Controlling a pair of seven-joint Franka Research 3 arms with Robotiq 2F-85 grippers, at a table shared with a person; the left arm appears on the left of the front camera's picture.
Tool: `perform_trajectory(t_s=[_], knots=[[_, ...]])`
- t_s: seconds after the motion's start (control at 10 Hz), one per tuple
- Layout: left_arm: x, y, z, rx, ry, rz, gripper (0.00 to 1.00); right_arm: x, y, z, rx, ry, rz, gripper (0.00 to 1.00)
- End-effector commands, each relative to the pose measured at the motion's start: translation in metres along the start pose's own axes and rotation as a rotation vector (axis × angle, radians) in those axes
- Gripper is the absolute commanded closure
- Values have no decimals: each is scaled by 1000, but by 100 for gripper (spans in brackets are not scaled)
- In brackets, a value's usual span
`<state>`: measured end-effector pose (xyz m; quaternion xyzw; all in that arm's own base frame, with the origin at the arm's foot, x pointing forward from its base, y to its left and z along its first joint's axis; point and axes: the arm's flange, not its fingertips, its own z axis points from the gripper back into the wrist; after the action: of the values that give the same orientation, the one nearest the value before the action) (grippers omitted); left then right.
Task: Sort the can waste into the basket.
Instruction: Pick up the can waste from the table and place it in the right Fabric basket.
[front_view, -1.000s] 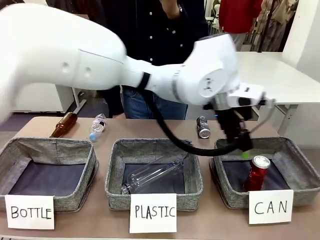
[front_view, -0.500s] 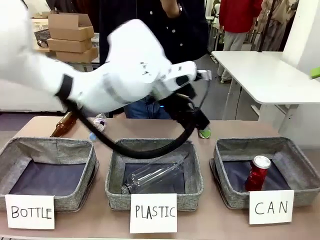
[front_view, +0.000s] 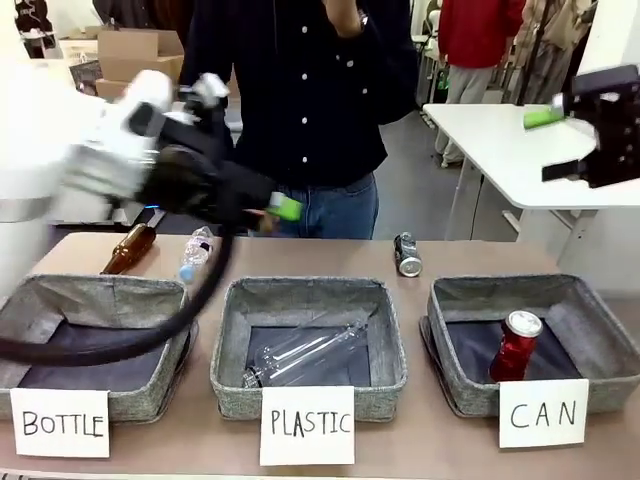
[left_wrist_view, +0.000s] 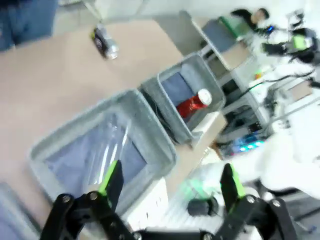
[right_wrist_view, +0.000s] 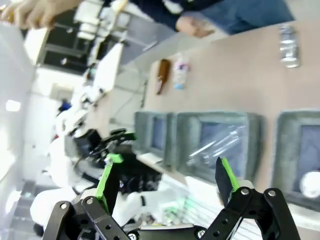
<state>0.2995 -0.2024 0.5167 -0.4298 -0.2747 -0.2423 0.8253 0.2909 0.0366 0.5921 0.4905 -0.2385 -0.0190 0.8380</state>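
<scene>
Well, my left gripper (left_wrist_view: 170, 177) and right gripper (right_wrist_view: 166, 167) are gaping, empty. The sideways grey can (front_view: 406, 254) is likely rolling if nudged.

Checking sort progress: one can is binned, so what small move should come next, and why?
Probably bring the right claw down toward the grey can lying on the table's far side. That claw is open and empty, the red can already stands in the CAN basket, and this one is the only can left outside.
</scene>
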Motion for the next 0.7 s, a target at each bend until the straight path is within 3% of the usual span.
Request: perform_trajectory(t_s=[0.0,0.1,0.3,0.4,0.6], knots=[[0,60,59,-214,151,116,0,-19,10,-25,138,122,-40,0],[2,90,85,-499,201,43,0,-25,14,-32,173,184,-60,0],[-1,128,121,-791,33,-85,0,-27,9,-43,14,210,-53,0],[-15,81,87,-388,60,20,0,-24,22,-36,146,187,-33,0],[-15,81,87,-388,60,20,0,-24,22,-36,146,187,-33,0]])
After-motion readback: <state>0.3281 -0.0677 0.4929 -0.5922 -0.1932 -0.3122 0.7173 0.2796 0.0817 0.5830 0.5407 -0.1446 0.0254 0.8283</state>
